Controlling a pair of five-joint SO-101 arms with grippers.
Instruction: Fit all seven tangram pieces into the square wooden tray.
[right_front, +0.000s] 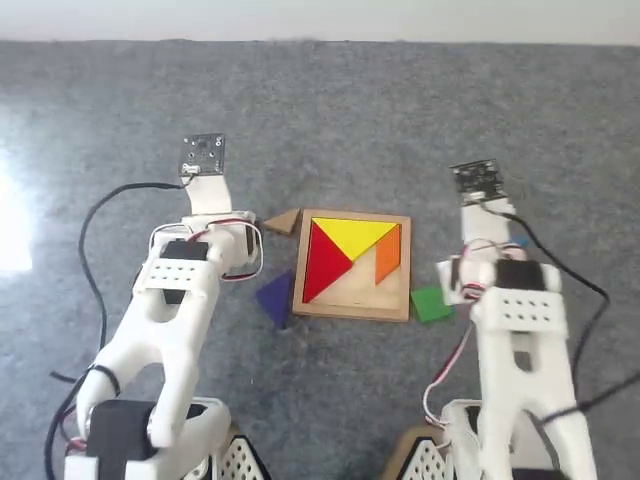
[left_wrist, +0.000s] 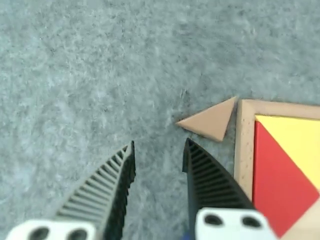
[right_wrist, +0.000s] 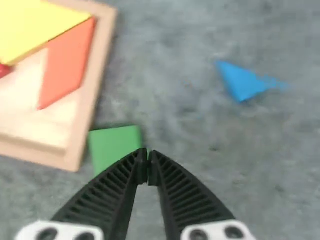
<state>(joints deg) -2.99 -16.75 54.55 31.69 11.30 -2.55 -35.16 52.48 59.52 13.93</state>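
On the grey table (right_front: 400, 120), the wooden tray (right_front: 352, 311) holds a yellow piece (right_front: 352, 236), a red piece (right_front: 325, 265) and an orange piece (right_front: 388, 256). A tan triangle (right_front: 284, 221) lies just beside one corner. The left tool (left_wrist: 159, 144) is spread apart near that triangle. The right tool (right_wrist: 148, 154) is pressed together, empty, beside a green piece (right_wrist: 114, 145).

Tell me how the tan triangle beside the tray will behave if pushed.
Likely stiff: the tan triangle keeps crisp, flat edges. Being thin and flat, it should slide, not roll. The fuzzy grey mat may drag on it.
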